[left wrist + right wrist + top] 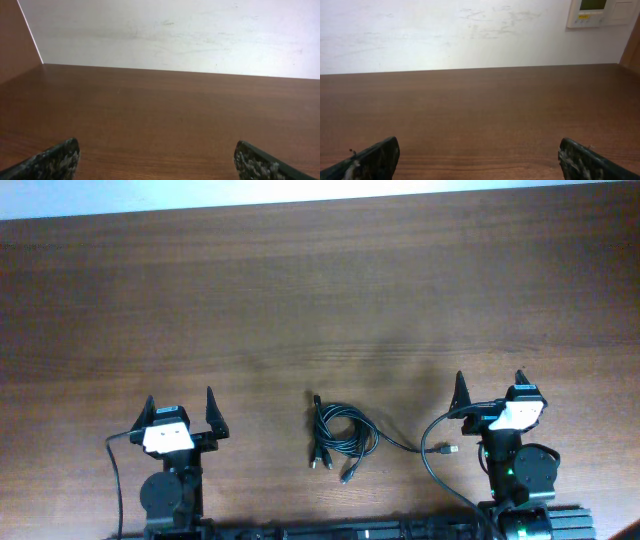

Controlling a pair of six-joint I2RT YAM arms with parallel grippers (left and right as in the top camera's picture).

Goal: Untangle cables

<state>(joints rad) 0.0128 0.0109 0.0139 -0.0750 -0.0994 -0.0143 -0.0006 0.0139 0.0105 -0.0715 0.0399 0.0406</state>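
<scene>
The cables (340, 438) lie in one tangled bundle of thin black loops on the table near its front edge, between the two arms, with several small plug ends pointing down-left. One strand runs right toward a loose plug (450, 450) close to the right arm. My left gripper (180, 408) is open and empty, well left of the bundle. My right gripper (490, 388) is open and empty, right of the bundle. Both wrist views show only open fingertips over bare wood, left (157, 157) and right (479, 156); the cables are out of view there.
The brown wooden table (300, 300) stretches far back to a white wall (175, 30). A thicker black wire (432, 465) loops from the right arm's base. A wall panel (597, 12) hangs at the far right.
</scene>
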